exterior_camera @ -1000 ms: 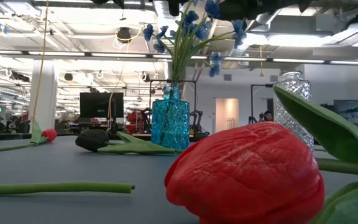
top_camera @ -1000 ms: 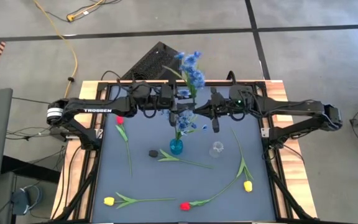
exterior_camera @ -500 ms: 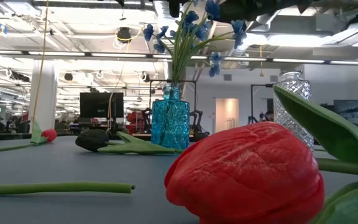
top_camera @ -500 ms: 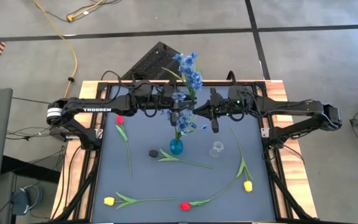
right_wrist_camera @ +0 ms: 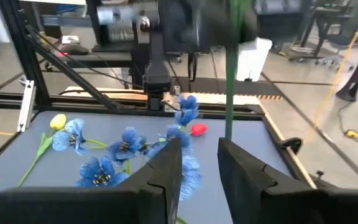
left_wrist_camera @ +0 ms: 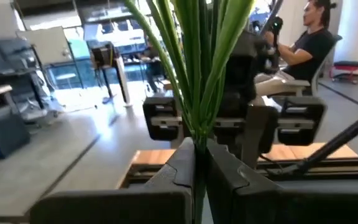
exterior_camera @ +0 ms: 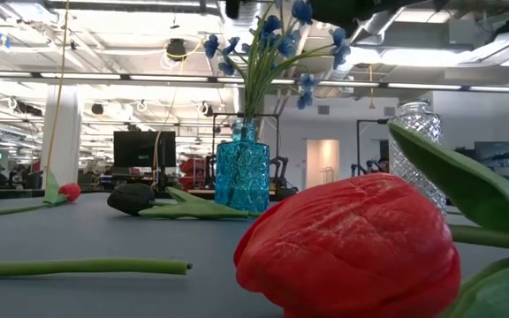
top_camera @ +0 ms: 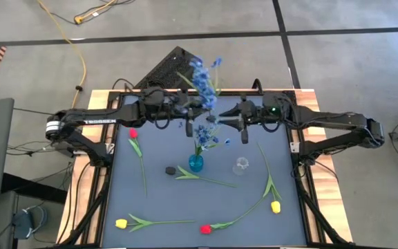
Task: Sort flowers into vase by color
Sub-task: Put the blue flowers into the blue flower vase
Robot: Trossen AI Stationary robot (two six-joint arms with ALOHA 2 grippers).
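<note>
The step in hand is the placing of a blue flower. The left gripper point(left_wrist_camera: 199, 162) pinches a blue sprig point(top_camera: 202, 79) by its green stems, its fingers pressed together on them, and holds it high over the far edge of the table point(top_camera: 157, 204), beyond the blue vase point(top_camera: 195, 163). That vase stands near the table's centre and holds other blue blossoms point(exterior_camera: 263, 35). The right gripper point(right_wrist_camera: 199, 168) hovers just beside the sprig, fingers spread and holding nothing; a green stem passes near it, but contact cannot be confirmed.

The clear vase point(top_camera: 240, 166) stands empty, just beside the blue vase. On the table lie:
- two red tulips point(top_camera: 133, 133) point(top_camera: 205, 229);
- two yellow tulips point(top_camera: 121, 223) point(top_camera: 276, 206);
- a dark bud point(top_camera: 171, 170), near the blue vase.

Next move, as judged:
1. Carry the sprig to a point above the mouth of the blue vase.
2. Bring the stems upright.
3. Lower the stem ends past the blossoms already there into the narrow neck.
4. Release only when the stems are seated.

Risk: the seated blossoms crowd the opening, so a tilted entry may catch them or tip the vase.
</note>
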